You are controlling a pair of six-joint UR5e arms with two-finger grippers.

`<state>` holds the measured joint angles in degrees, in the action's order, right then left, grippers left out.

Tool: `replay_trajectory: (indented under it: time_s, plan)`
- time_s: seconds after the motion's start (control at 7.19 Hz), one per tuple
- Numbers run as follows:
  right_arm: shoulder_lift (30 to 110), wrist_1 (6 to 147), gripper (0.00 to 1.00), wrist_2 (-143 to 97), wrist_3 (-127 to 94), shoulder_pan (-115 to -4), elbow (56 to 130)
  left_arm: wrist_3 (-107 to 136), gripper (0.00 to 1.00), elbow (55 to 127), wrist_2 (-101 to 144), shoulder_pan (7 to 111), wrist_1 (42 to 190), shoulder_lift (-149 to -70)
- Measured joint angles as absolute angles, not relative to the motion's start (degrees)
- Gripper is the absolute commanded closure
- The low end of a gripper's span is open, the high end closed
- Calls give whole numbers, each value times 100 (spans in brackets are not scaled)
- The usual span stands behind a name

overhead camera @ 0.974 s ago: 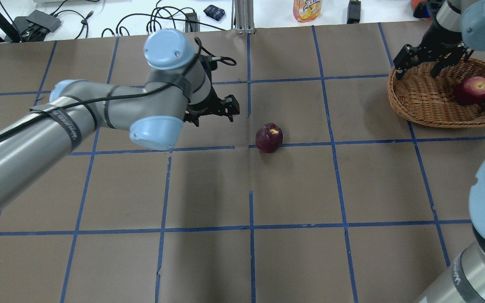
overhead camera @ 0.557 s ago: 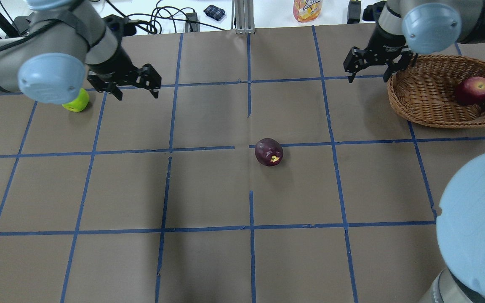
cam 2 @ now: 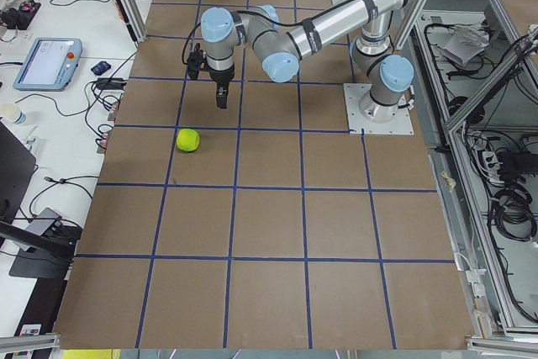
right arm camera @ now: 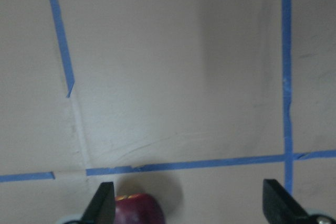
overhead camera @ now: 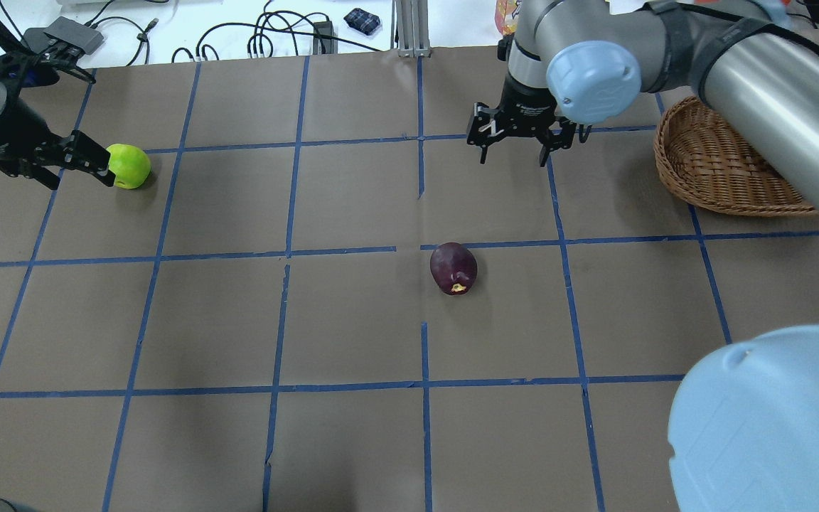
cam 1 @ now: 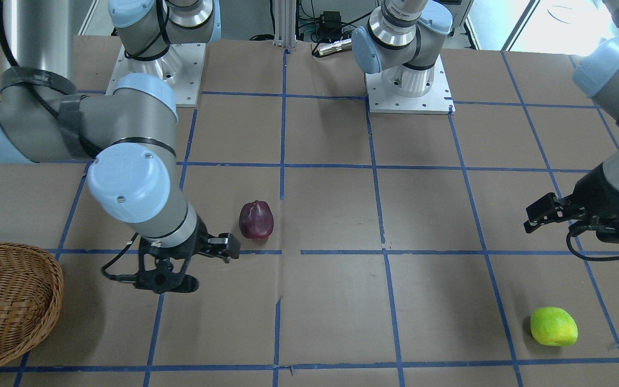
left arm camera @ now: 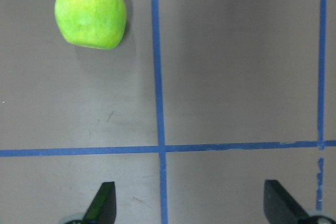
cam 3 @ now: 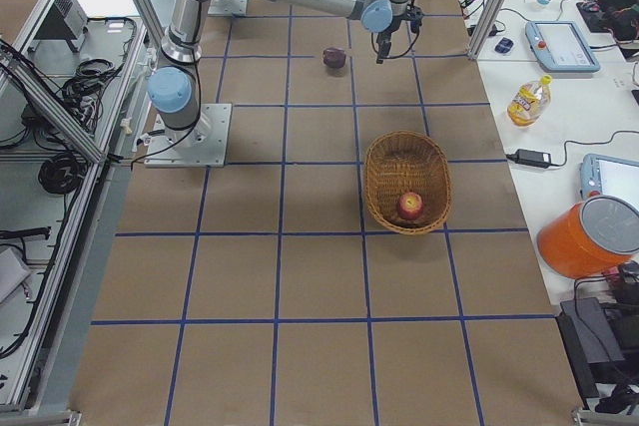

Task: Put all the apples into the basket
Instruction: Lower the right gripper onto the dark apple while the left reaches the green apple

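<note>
The surface (overhead camera: 352,320) is matte brown paper, slightly creased, ruled into squares by blue tape. On it lie two apples, well apart. The smooth maroon apple (overhead camera: 453,268) rests on its side near the middle, just beside a tape line, with its pale stem dimple facing the robot. The glossy, blocky yellow-green apple (overhead camera: 129,166) sits far out on the robot's left. The third, a red apple (cam 3: 410,207) with a tan dimple, lies inside the basket (cam 3: 374,182), a shallow oval of woven light-brown wicker on the robot's right.

The right arm stretches from the basket side toward the middle, with its wrist turned down. The right claw (overhead camera: 512,155) hangs above the surface beyond the maroon apple. Its black fingers are spread wide and hold nothing. In the right wrist view the apple only peeks in at the lower edge, close to one fingertip (right arm camera: 105,205), and whether they touch cannot be told.

The left arm reaches out to its own side. The left claw (left arm camera: 191,205) is also parted and empty, pointing down, with the green apple ahead of its fingertips and clear of them.
</note>
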<state>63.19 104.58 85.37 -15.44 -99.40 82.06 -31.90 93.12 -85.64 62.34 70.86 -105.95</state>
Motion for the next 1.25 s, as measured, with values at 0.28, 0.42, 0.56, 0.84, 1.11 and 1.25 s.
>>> replay_trajectory:
  time_s: [0.28, 0.42, 0.56, 0.84, 1.11, 1.25]
  plan:
    - [6342, 10539, 0, 8447, -2012, -10302, 8602, -3544, 0, 9193, -8648, 6138, 6377, -11146]
    - [6356, 10696, 0, 8439, -2063, -10370, 8875, -3617, 0, 9146, -8793, 6131, 6023, -11420]
    - [6365, 10940, 0, 8450, -2071, -10410, 9154, -3682, 0, 9085, -8914, 6130, 5751, -11646]
    - [6404, 11231, 0, 8482, -2054, -10451, 9566, -3746, 0, 8871, -8981, 6166, 5551, -11913]
    - [6465, 11281, 0, 8454, -2057, -10488, 9957, -3777, 0, 8740, -8946, 6191, 5486, -12136]
    - [6478, 11291, 0, 8361, -2076, -10504, 10081, -3781, 0, 8677, -8924, 6199, 5449, -12232]
